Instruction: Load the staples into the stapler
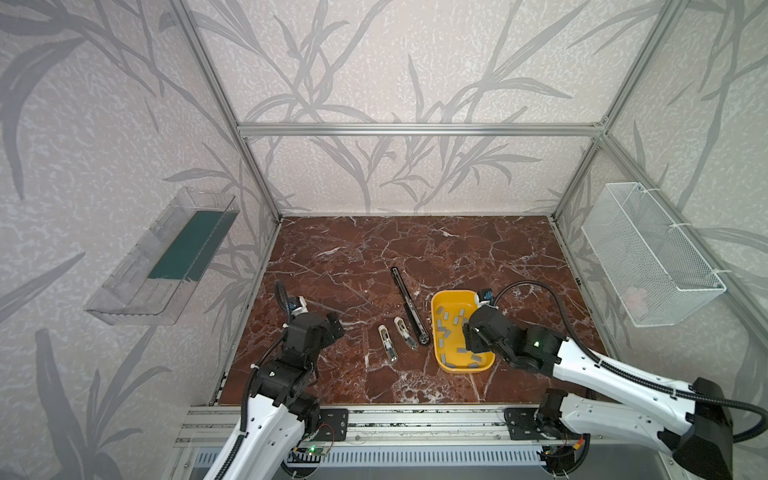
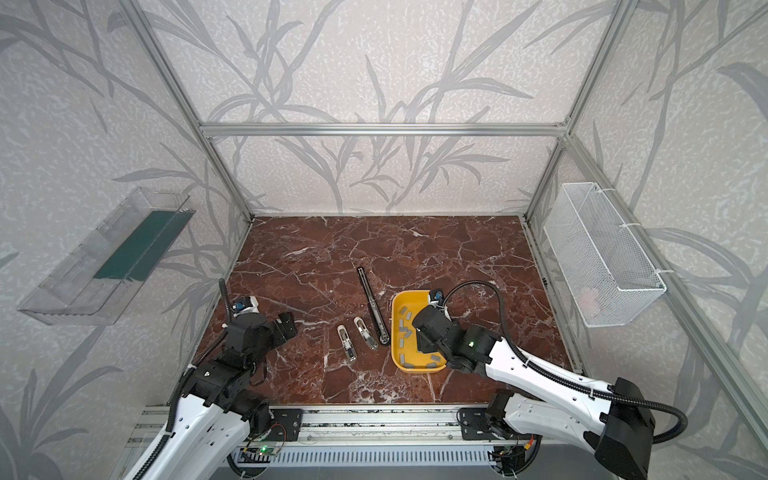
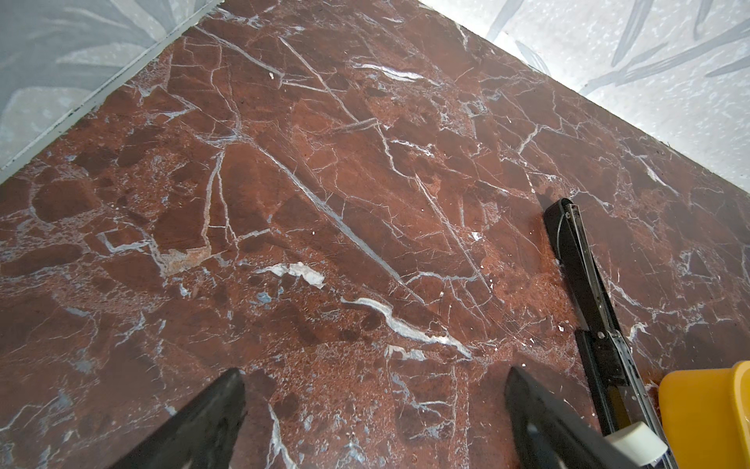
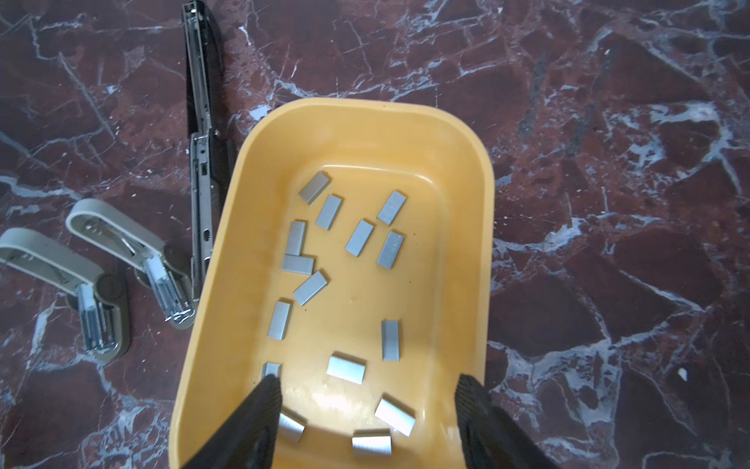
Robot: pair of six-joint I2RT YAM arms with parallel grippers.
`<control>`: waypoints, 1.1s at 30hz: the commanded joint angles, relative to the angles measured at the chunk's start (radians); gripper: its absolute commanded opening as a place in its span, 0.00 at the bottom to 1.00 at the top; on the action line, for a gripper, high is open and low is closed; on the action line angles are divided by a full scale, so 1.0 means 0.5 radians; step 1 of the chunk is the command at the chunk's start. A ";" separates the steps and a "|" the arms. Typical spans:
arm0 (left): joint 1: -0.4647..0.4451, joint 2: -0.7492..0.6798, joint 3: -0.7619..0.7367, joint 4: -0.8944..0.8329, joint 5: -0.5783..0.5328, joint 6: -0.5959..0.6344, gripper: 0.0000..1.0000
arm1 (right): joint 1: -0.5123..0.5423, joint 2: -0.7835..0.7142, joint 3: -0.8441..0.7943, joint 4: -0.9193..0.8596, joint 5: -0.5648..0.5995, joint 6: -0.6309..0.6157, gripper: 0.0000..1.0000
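Observation:
Several small grey strips of staples [image 4: 359, 237] lie scattered in a yellow tray [image 4: 365, 106], seen in both top views [image 1: 443, 330]. The stapler [image 1: 407, 305] is long and black, opened out flat just left of the tray [image 2: 409, 297]. My right gripper [image 4: 369, 381] hovers open over the tray's near end, holding nothing, and strips lie on the tray floor below its fingers. One fingertip [image 4: 270, 390] is beside a strip and the other is over the tray's rim. My left gripper [image 3: 375, 371] is wide open and empty above bare marble at the left [image 1: 334, 324].
Two cream mini staplers [image 1: 388, 345] [image 1: 405, 332] lie opened between the arms, left of the black stapler [image 4: 201, 162]. A clear bin [image 1: 166, 257] hangs on the left wall and a white wire basket [image 1: 648, 253] on the right wall.

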 commanded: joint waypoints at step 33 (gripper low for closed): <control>0.005 -0.051 -0.067 0.136 0.136 0.105 0.99 | -0.231 0.873 0.353 0.253 0.024 -0.058 0.54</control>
